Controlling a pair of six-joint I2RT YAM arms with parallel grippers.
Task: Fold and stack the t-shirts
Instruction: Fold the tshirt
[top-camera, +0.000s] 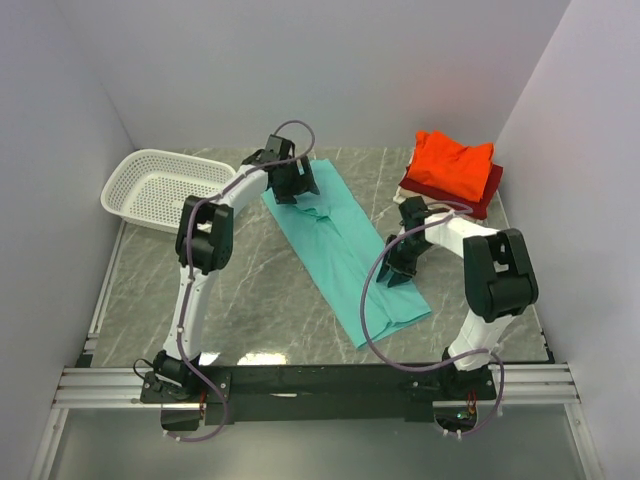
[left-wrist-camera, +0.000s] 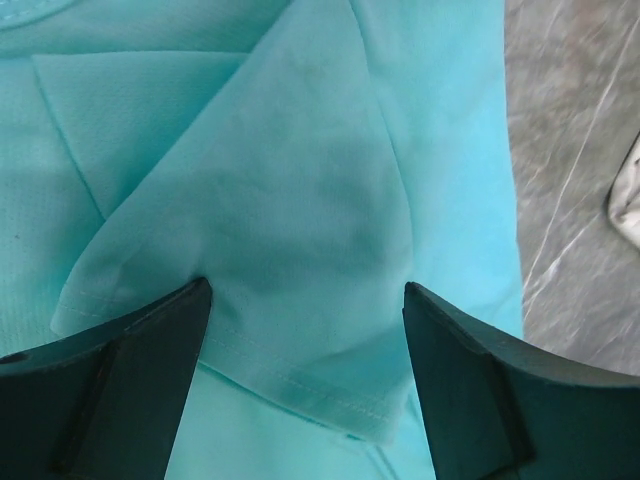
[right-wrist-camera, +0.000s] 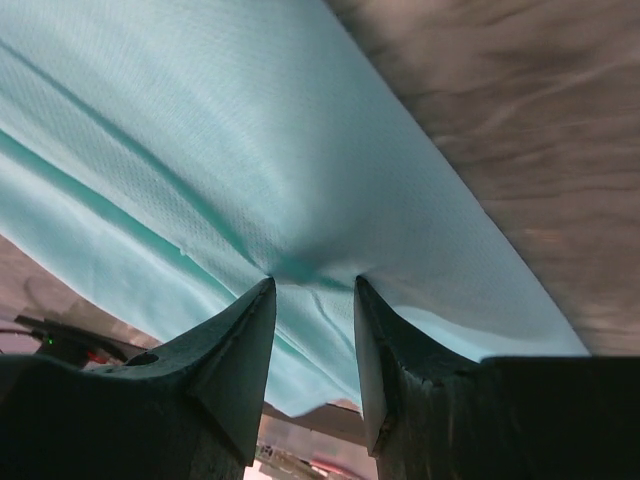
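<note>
The teal t-shirt (top-camera: 345, 245) lies on the table as a long strip, running from far left to near right. My left gripper (top-camera: 297, 188) is over its far end. Its jaws stand wide open (left-wrist-camera: 307, 300) either side of a folded-in sleeve (left-wrist-camera: 300, 180). My right gripper (top-camera: 398, 272) is at the strip's right edge near the lower end. Its jaws (right-wrist-camera: 313, 285) are partly open, the tips press into the cloth (right-wrist-camera: 200, 150), and a pucker sits between them. A folded orange-red shirt (top-camera: 452, 162) lies on a dark red one (top-camera: 488, 190) at the far right. The cream shirt is under the dark red one.
A white mesh basket (top-camera: 160, 185) stands at the far left. The marble table top (top-camera: 260, 290) shows left of the teal shirt. Walls close in on three sides. A pale object (left-wrist-camera: 625, 195) shows at the right edge of the left wrist view; I cannot tell what it is.
</note>
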